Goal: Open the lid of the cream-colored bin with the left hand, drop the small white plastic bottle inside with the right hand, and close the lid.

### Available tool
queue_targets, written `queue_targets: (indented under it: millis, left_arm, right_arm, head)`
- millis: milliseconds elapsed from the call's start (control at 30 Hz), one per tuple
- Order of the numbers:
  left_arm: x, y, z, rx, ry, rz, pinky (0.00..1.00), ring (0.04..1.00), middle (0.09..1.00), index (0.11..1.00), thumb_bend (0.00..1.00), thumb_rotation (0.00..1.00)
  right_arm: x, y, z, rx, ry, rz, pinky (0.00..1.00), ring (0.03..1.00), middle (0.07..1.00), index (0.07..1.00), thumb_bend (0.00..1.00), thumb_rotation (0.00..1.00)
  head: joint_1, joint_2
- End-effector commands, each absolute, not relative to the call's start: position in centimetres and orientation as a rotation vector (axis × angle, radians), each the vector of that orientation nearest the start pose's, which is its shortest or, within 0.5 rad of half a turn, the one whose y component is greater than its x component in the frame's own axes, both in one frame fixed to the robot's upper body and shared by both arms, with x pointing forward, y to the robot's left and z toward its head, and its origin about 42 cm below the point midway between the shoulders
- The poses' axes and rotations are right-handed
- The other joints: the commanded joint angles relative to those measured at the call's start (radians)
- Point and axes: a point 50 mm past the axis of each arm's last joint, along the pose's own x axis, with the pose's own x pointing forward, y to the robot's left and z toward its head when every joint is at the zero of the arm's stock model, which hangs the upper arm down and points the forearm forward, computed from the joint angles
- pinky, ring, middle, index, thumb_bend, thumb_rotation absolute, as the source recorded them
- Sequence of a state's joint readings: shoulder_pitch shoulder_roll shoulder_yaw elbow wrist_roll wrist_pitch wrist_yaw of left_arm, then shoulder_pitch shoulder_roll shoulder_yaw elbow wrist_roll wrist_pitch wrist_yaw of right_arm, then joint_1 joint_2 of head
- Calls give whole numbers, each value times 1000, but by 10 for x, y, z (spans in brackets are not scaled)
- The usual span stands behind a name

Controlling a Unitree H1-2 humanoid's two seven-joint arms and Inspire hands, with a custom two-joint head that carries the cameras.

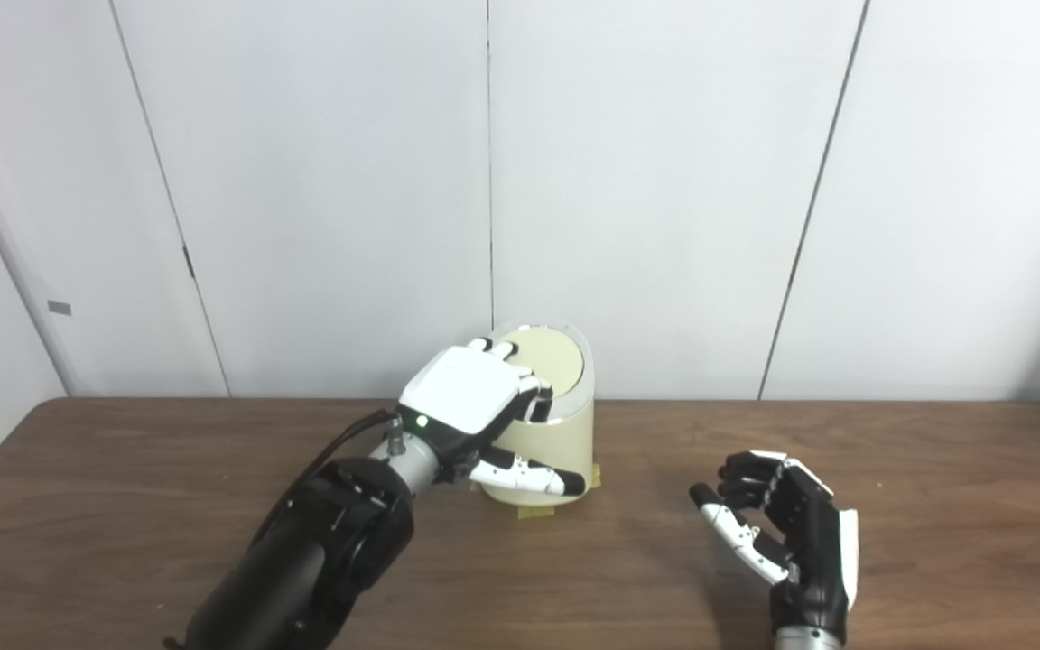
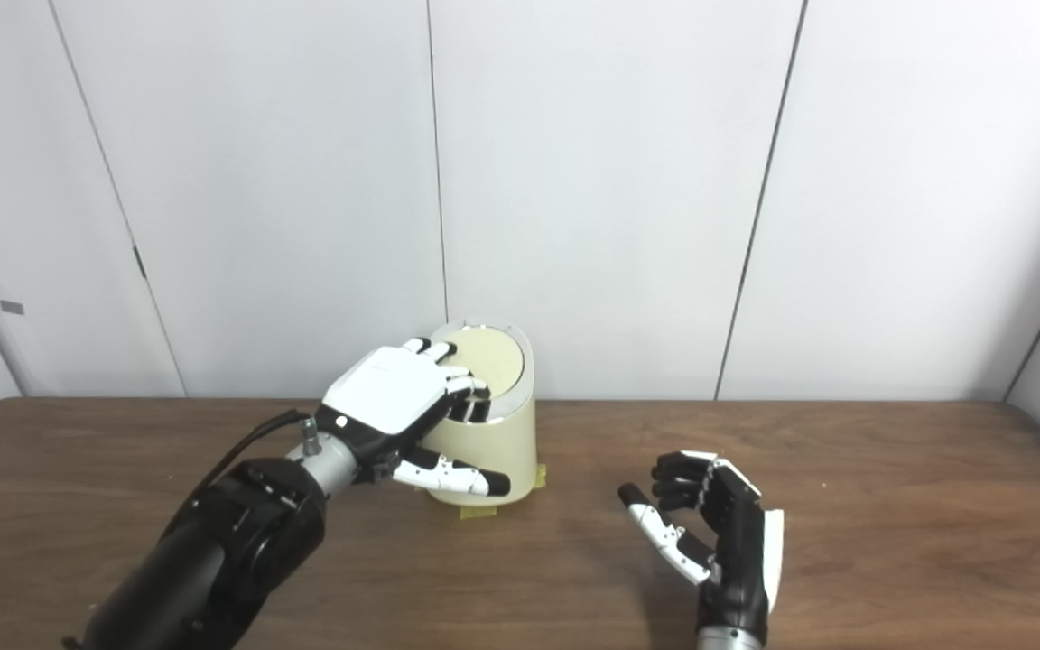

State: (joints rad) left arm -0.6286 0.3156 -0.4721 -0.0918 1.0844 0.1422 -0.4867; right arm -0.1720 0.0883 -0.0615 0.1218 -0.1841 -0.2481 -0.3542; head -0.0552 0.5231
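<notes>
Since the lid [image 1: 545,358] lies closed under the left robot hand [image 1: 466,397] and the right robot hand [image 1: 777,528], half-curled, holds nothing, the bottle is probably inside the bin [image 1: 556,447].

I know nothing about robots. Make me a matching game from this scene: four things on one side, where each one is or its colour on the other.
1. left hand
2. right hand
3. cream-colored bin
4. table

a. dark wood
b. taped down near the wall
c. resting on the lid
d. empty, above the table on the right

Pairs: 1-c, 2-d, 3-b, 4-a
</notes>
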Motion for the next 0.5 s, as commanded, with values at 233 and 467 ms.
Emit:
queue_targets:
  millis: [233, 467]
  left_arm:
    - [415, 142, 284, 1596, -362, -435, 1000, 963, 848, 829, 831, 1000]
    - [416, 144, 283, 1609, -349, -440, 1000, 966, 853, 837, 838, 1000]
  right_arm:
    - [335, -187, 141, -24, -334, -334, 410, 484, 516, 487, 484, 143]
    - [334, -187, 142, -17, -329, -336, 405, 482, 514, 487, 484, 143]
  head:
    - [-3, 3]
    - [-2, 3]
